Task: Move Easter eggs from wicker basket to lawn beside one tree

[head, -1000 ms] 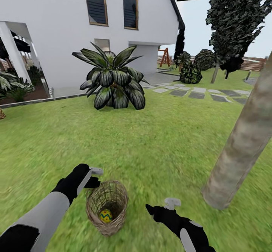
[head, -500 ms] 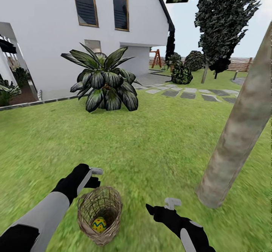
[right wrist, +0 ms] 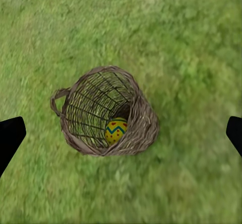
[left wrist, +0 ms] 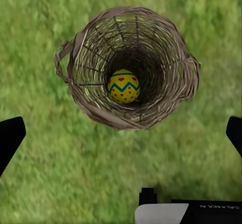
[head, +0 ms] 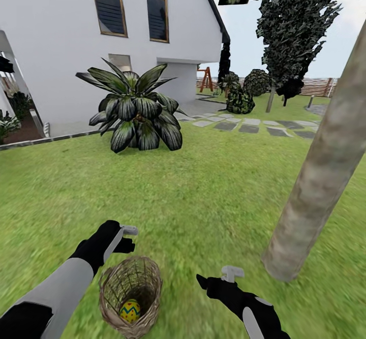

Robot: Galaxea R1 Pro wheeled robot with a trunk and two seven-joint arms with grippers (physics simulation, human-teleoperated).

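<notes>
Down on the lawn (head: 203,196), the wicker basket (head: 130,298) sits between the two arms, close in front of the robot, and one Easter egg (head: 130,310) lies at the bottom of it: yellow, with a blue-edged zigzag band and red dots. From the left wrist camera the egg (left wrist: 123,86) shows deep inside the basket (left wrist: 166,103), and from the right wrist camera it (right wrist: 115,130) rests against the inner wall of the weave (right wrist: 143,121). The left end effector (head: 120,239) hovers just above and behind the basket's rim, its fingers spread wide with nothing between them. The right end effector (head: 217,278) hangs to the basket's right, a little apart from it, also spread open and empty. Off to the right stands the tree (head: 317,186), its mottled grey-brown trunk rising at a slant out of the grass, near the basket but not touching it. Farther back a dark-fronded palm (head: 134,110) grows before the white house (head: 61,49), with stone paving slabs (head: 249,125) beyond.
</notes>
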